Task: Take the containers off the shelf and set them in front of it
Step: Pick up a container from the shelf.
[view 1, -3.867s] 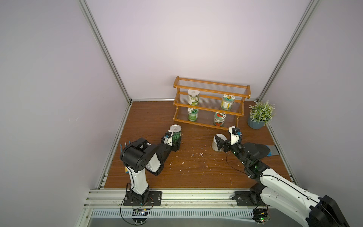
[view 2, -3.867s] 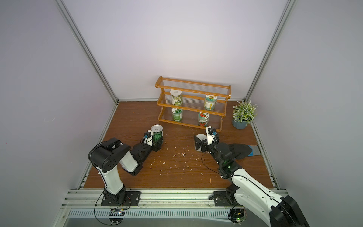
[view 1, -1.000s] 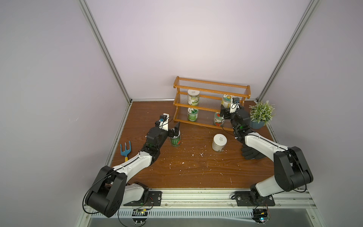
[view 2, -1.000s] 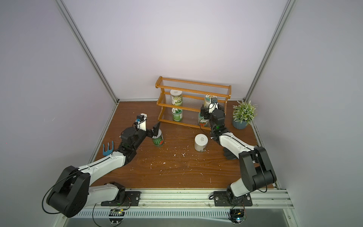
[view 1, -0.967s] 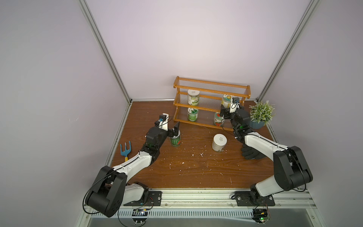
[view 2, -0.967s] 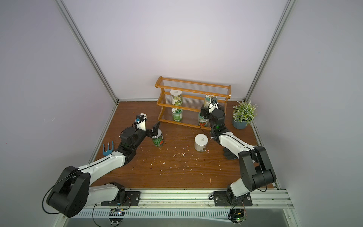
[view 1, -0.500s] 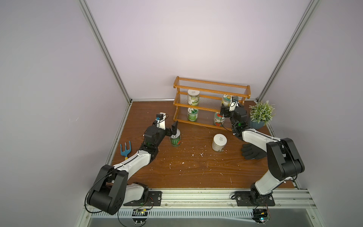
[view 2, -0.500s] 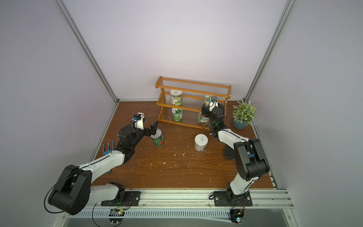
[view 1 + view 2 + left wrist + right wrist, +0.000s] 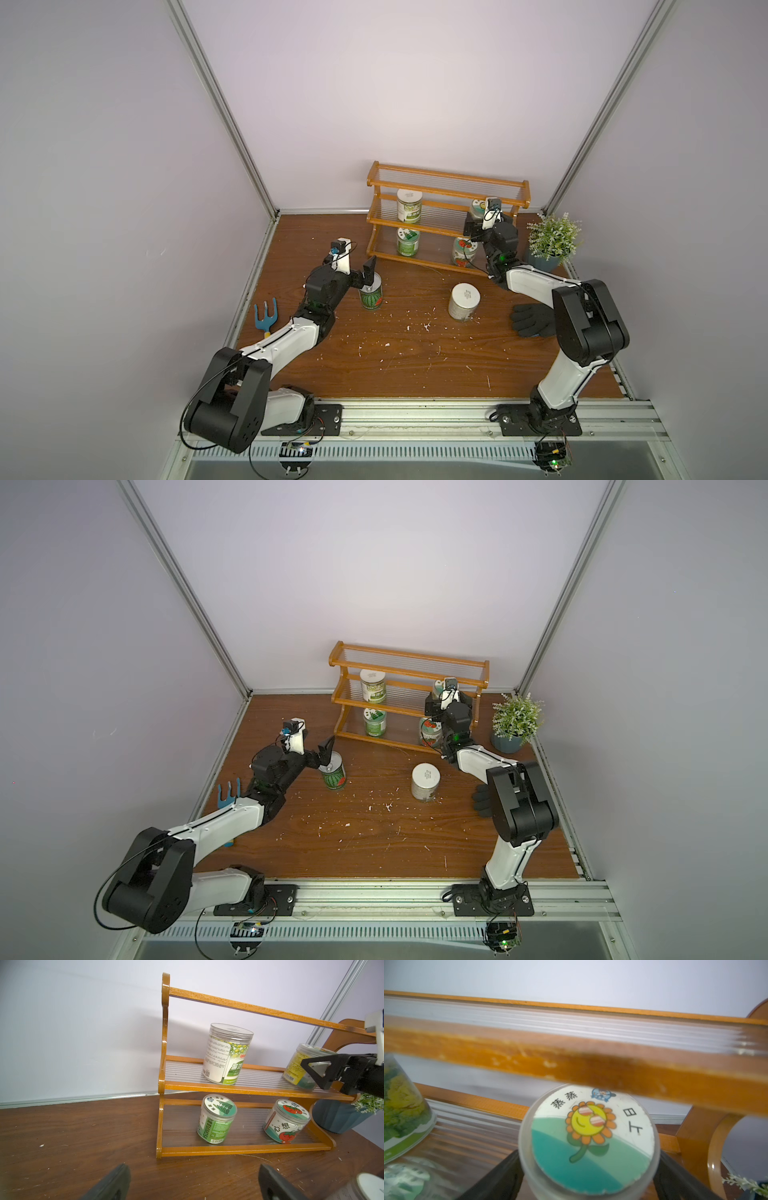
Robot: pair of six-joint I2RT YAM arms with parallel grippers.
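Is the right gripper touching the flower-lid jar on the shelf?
Cannot tell. In the right wrist view the right gripper has a finger on each side of the flower-lid jar, but blur hides whether they meet.

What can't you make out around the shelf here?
flower-lid jar, right wrist view: base cut off by the edge; contact with right gripper unclear.
In both top views that gripper mostly hides it.
shelf rail, right wrist view: blurred.
leaf-lid jar, in a top view: print too small.
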